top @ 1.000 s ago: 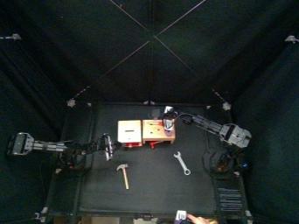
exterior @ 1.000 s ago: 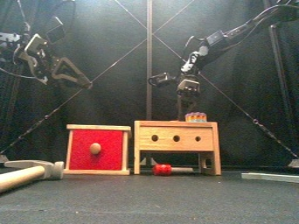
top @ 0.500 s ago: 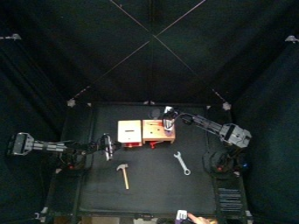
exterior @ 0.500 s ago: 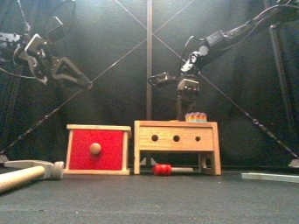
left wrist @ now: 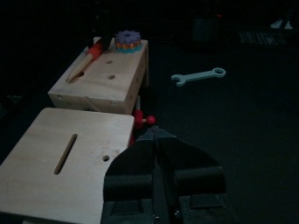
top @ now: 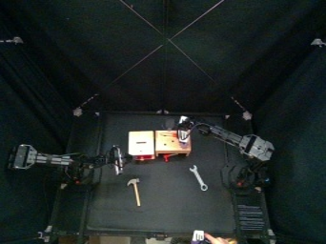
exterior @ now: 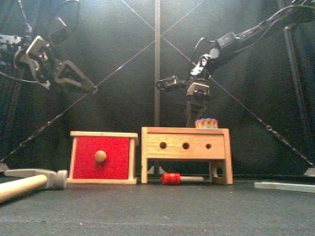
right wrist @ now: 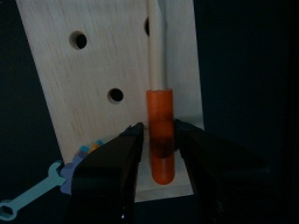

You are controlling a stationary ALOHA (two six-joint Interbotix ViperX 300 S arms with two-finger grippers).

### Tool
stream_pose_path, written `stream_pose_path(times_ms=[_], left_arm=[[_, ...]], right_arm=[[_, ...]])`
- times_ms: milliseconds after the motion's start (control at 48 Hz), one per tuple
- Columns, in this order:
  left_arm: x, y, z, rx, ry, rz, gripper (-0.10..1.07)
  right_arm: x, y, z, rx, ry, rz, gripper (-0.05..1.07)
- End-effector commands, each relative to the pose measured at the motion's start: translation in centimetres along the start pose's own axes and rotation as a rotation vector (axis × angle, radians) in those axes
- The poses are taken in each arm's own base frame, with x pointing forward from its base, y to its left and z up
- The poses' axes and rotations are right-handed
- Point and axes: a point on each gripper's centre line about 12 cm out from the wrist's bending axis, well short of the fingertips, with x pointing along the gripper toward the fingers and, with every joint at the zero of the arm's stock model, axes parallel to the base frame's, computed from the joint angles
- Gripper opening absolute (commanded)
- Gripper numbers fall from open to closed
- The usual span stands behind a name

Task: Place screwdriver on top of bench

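Starting at the left of the table, your left gripper [left wrist: 163, 166] is hanging high and well apart from the work, its black jaws closed together on nothing, so it is only resting there. Below it in the front view, a tan-handled toy hammer [exterior: 28, 183] is lying at the table's left edge, and beside it the red-faced wooden box [exterior: 103, 158] is sitting with its lid shut; you cannot tell what, if anything, it is holding. Just right of that box the pale tan wooden toy workbench [exterior: 186, 144] is standing, with a purple and yellow gear-shaped piece [exterior: 207, 122] on its top and a small red part [exterior: 172, 178] lying on the table under it. Your right gripper [right wrist: 158, 144] is the one working, and it is by far the nearer arm: it is poised directly over the bench, its jaws open around the orange-red handle of the thin stick-shaped screwdriver [right wrist: 159, 131]. In the right wrist view the tool's long axis is running along the bench top near its edge, the pale shaft stretching away from the jaws over the holed board, so by my reading you have already opened up and it is resting there. Watch that edge, since the handle end is sitting close to it. Farther right, a pale double-ended wrench [top: 199, 177] is lying flat on the black table [top: 166, 205], away from both arms.
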Motion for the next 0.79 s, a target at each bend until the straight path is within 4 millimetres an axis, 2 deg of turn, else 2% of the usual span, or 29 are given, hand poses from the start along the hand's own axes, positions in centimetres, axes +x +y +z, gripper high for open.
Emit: stream_pose_path(times_ms=[0,417,625,771], left_arm=[[0.1,0.0,0.5,-0.001,-0.016,0.003,0.40],[0.1,0.0,0.7,0.000,-0.020,0.003,0.40],[0.1,0.0,0.7,0.000,-0.020,0.003,0.40],[0.1,0.0,0.7,0.000,-0.021,0.003,0.40]], right_arm=[[-2.9,0.3,1.0,-0.021,-0.066,-0.035,0.74],[-5.9,0.4,2.0,-0.027,-0.142,-0.072,0.74],[-9.0,0.7,2.5,-0.021,-0.273,-0.127,0.74],[-11.1,1.7,1.9,0.015,-0.387,-0.137,0.74]])
